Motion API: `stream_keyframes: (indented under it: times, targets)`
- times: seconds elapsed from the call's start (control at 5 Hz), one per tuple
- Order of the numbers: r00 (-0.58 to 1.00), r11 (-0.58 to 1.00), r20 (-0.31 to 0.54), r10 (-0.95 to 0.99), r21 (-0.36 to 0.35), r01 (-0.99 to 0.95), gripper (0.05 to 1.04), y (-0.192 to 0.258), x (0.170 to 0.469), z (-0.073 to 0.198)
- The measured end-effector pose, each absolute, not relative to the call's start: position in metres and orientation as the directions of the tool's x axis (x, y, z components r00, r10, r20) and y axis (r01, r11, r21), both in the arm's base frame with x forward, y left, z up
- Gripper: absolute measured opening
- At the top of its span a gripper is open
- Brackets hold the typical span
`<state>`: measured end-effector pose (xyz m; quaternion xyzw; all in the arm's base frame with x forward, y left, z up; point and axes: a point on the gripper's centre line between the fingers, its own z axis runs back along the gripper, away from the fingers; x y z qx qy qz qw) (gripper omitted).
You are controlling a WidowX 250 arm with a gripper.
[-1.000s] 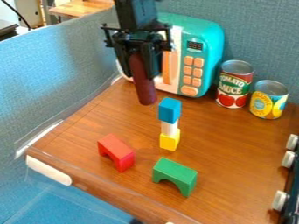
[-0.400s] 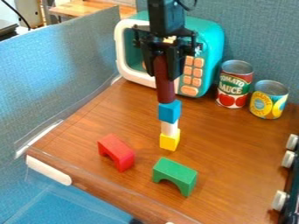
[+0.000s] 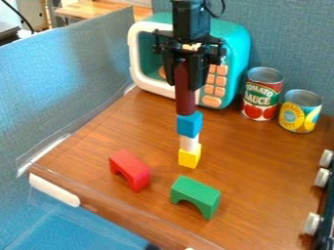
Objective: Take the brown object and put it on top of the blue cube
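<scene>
In the camera view, the gripper (image 3: 186,80) hangs at 12 o'clock from the blue cube (image 3: 190,125), partly closed, its fingers gripping the upright brown object (image 3: 185,97). The brown object's lower end meets the cube's top. Below the cube are a white block (image 3: 189,143) and a yellow block (image 3: 189,158). The green arch (image 3: 196,192) lies at 6 o'clock, the red can (image 3: 261,95) at 2.

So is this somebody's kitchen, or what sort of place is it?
Probably a play kitchen set up for robot work: a teal toy microwave, a tomato sauce can and toy blocks share a wooden surface beneath a robot gripper.
</scene>
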<state>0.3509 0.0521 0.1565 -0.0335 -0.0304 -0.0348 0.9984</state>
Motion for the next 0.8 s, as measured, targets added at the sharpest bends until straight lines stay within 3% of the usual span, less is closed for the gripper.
stream_keyframes:
  times: [0.8]
  targets:
    - [0.997, 0.995, 0.030, -0.064, -0.069, 0.066, 0.532, 0.054, 0.360, 0.148]
